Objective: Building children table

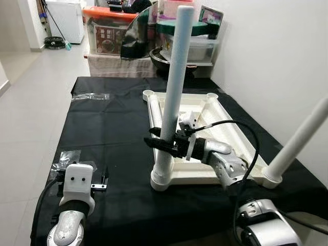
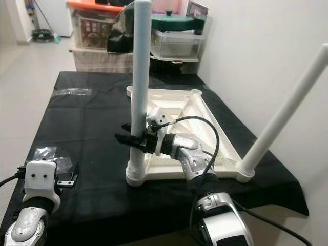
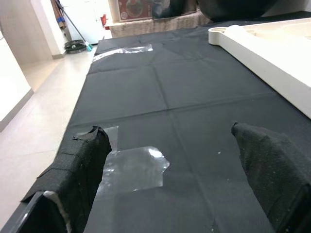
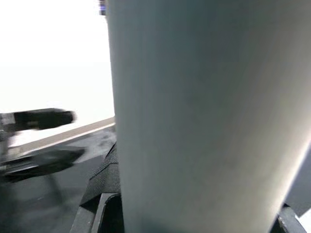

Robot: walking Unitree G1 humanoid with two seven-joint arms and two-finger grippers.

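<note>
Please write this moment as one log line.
right gripper: shut on table leg | leg: upright in tabletop corner socket | left gripper: open, idle over black cloth

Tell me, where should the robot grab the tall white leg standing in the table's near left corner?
Probably low on the leg, just above its socket, coming from the side. It stands upright, round and smooth, so two fingers close across it easily. The right gripper grips it there. The left gripper hovers over the black cloth.

Far table leg [image 1: 300, 139] top cropped
</note>
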